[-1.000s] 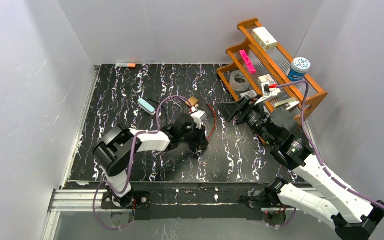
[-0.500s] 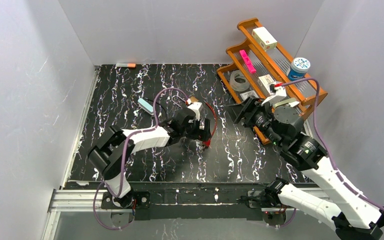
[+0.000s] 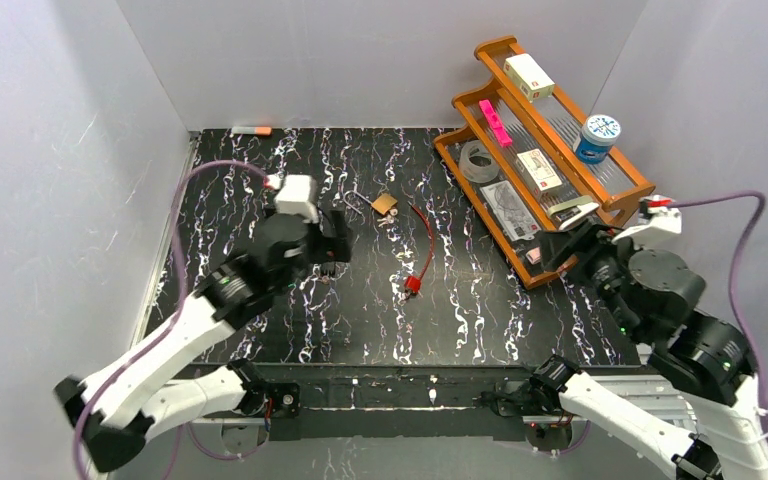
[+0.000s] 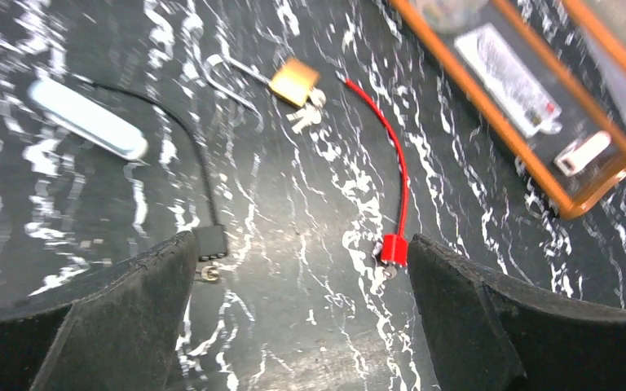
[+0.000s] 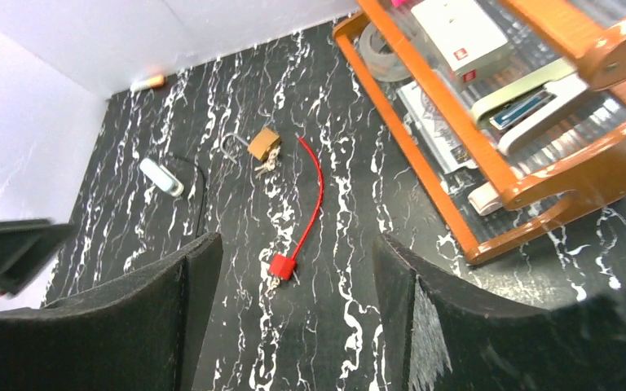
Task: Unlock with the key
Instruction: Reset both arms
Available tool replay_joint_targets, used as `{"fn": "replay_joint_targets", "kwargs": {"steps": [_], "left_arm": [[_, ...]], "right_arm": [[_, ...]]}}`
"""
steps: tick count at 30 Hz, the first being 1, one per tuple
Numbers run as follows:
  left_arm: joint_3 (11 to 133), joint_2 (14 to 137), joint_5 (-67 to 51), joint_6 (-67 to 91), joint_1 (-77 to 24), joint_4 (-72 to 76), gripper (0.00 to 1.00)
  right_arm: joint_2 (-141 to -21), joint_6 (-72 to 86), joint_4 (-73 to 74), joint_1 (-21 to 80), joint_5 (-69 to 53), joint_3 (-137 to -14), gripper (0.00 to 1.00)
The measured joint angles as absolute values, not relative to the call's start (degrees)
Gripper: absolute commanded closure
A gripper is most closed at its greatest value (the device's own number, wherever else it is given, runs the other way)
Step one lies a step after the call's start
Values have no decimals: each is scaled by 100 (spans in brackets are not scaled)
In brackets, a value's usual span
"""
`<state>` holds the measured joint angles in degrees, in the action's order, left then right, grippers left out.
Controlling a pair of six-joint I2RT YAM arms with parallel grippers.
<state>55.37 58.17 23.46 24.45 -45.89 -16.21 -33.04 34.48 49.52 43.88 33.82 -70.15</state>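
Note:
A brass padlock (image 3: 386, 203) with its shackle swung open lies mid-table, and a bunch of keys (image 4: 306, 118) rests against it. Nearer to me is a red cable lock (image 3: 412, 284), its red body (image 4: 393, 248) on the table with a small key (image 4: 385, 270) stuck in it. My left gripper (image 3: 335, 245) hovers open to the left of the red lock, holding nothing; in its wrist view the left gripper (image 4: 301, 252) frames the red lock's body and a black one on the table. My right gripper (image 3: 560, 245) hangs open by the shelf, well to the right; the right gripper (image 5: 297, 248) looks down on the red body (image 5: 282, 266).
An orange wooden shelf (image 3: 496, 47) with boxes, tape and a blue tub stands at the back right. A black cable lock (image 4: 210, 242) and a pale blue stick (image 4: 88, 120) lie to the left. An orange-tipped marker (image 3: 251, 130) sits at the back wall.
My left gripper opened, let go of the red lock and drew back left and upward. The red lock now lies free on the table. My right arm pulled back to the right.

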Motion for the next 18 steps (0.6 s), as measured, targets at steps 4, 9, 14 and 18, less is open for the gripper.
{"fn": "replay_joint_targets", "kwargs": {"steps": [4, 9, 14, 18], "left_arm": [[5933, 4665, 2926, 2211, -4589, -2482, 2], [6807, 4128, 3575, 2040, -4589, -3599, 2], [7137, 4034, 3933, 1979, -4587, -4429, 2], [7137, 4029, 4084, 1944, -4589, -4783, 2]], "right_arm": [[-3301, 3402, 5356, 4388, 3677, -7577, 22], [-3354, 3201, 5645, 4388, 3909, -8101, 17], [-3417, 3009, 5743, 4388, 3924, -8178, 12], [-3605, 2956, 5791, 4388, 3894, -8178, 10]]}}
